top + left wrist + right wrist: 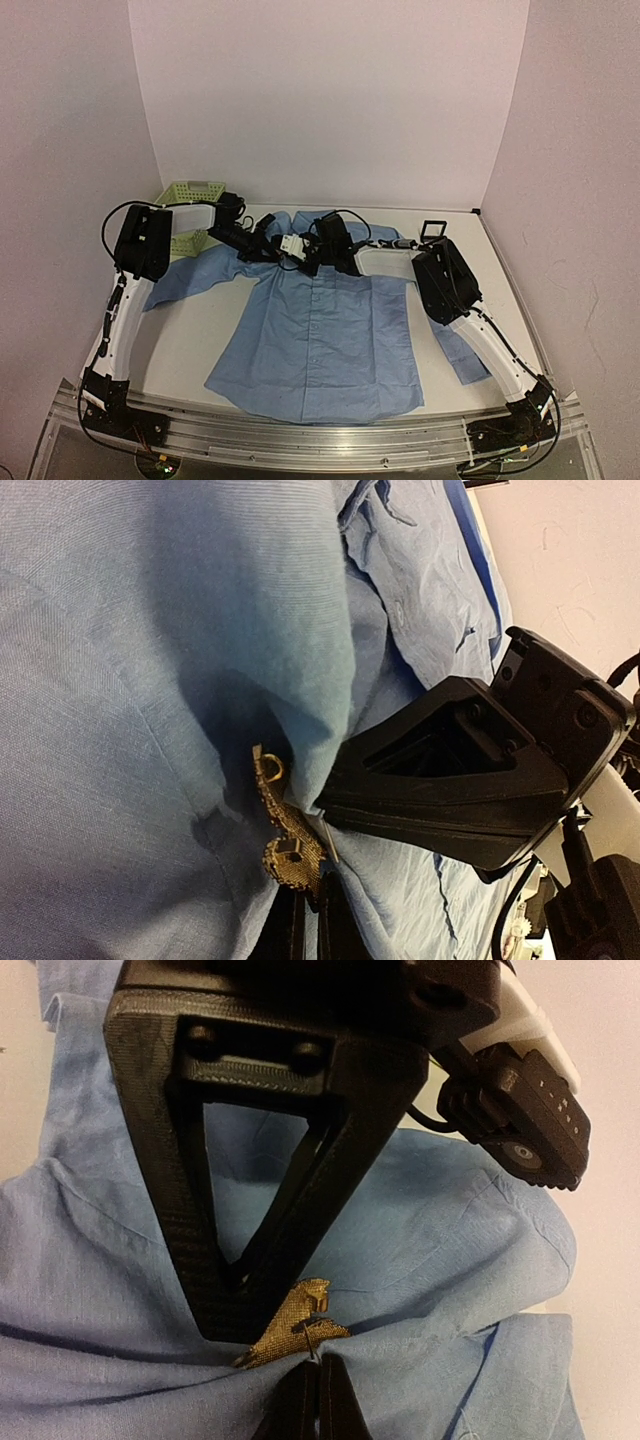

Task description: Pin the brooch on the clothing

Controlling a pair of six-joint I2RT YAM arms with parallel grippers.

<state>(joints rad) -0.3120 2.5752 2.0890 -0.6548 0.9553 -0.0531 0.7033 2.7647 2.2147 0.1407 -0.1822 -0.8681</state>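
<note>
The light blue shirt point(330, 340) lies flat on the table, collar at the far side. Both grippers meet just below the collar. My left gripper point(310, 895) is shut on the tiny brooch point(285, 840), which shows its golden-brown mesh back and a thin pin. My right gripper point(320, 1370) is shut on a raised fold of the shirt point(450, 1260), its tip right against the brooch point(290, 1325). The pin lies against that fold. In the top view the left gripper point(287, 247) and right gripper point(308, 257) almost touch, and the brooch is too small to make out.
A green mesh basket point(192, 200) stands at the back left, partly behind the left arm. A small black-framed square box point(433, 229) stands at the back right. The shirt sleeves spread to both sides under the arms.
</note>
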